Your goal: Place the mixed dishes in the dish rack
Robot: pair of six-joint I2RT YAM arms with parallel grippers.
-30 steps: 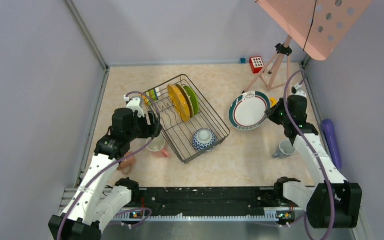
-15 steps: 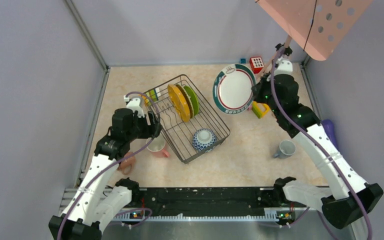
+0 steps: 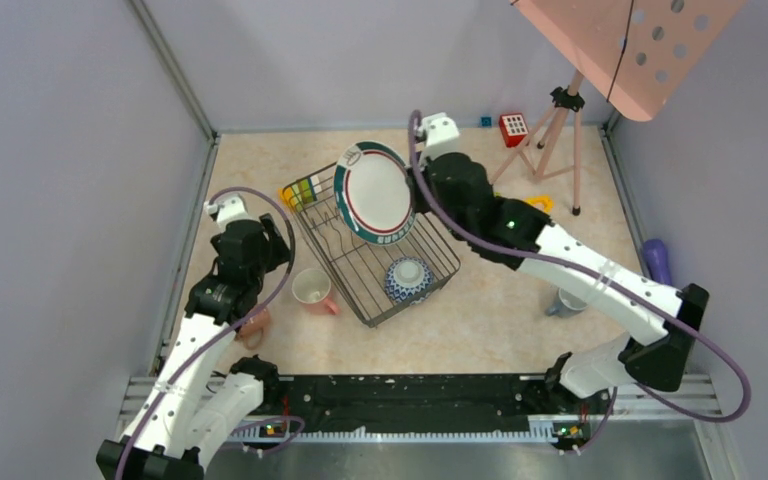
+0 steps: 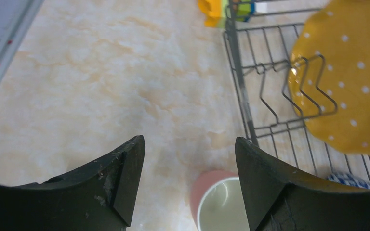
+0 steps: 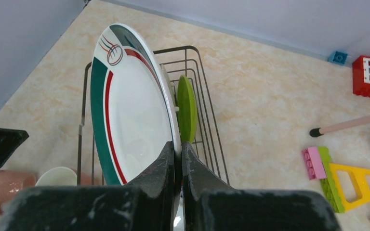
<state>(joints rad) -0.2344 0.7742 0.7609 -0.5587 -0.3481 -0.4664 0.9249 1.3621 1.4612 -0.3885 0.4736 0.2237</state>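
Pinching the white plate with green-red rim (image 5: 130, 110) by its edge, the right hand (image 5: 178, 150) is holding it upright over the dish rack (image 3: 430, 285), beside the lime green plate (image 5: 187, 108). Stiff, glazed and breakable, it is likely needing a firm rim grip. The left hand (image 4: 189, 159) is hovering spread and empty just beside the rack.

Top cam overhead; wrist cams close (all share rack (image 3: 355, 278)).
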